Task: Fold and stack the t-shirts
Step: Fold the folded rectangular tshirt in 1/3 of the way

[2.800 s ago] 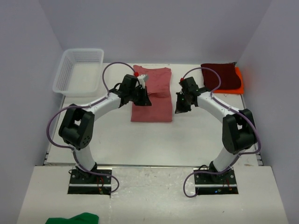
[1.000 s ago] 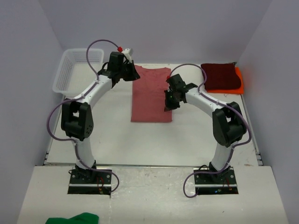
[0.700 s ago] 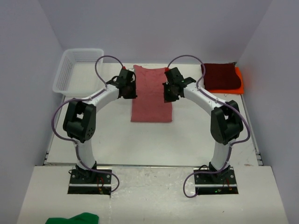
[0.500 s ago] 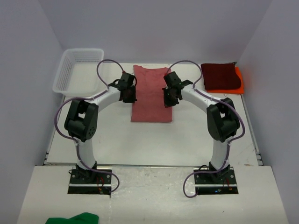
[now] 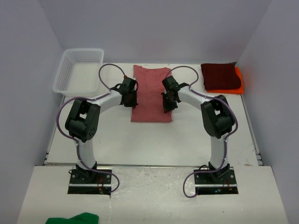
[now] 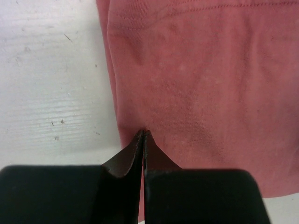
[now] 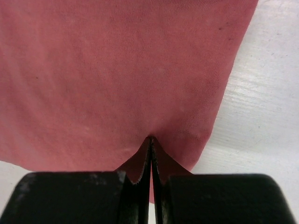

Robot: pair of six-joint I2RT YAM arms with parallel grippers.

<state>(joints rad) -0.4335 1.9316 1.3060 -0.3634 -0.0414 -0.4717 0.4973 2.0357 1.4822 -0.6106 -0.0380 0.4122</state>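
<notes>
The rose t-shirt [image 5: 151,95] lies flat mid-table as a long narrow folded strip. My left gripper [image 5: 132,99] is shut, and its tips [image 6: 143,132] rest on the cloth just inside the shirt's left edge [image 6: 210,84]. My right gripper [image 5: 167,103] is also shut, its tips [image 7: 150,138] resting on the shirt [image 7: 107,70] close to the right edge. No fabric shows between either pair of jaws. At the back right, the folded maroon t-shirt [image 5: 220,74] lies on the orange t-shirt [image 5: 238,80].
A white mesh basket [image 5: 78,70] stands at the back left. A green cloth [image 5: 72,218] lies on the near platform at the bottom left. Grey walls close in the table on three sides.
The left gripper came down from above the shirt's far left corner. Both shut grippers then moved towards me along the shirt's two long edges. The shirt lies straighter now.
</notes>
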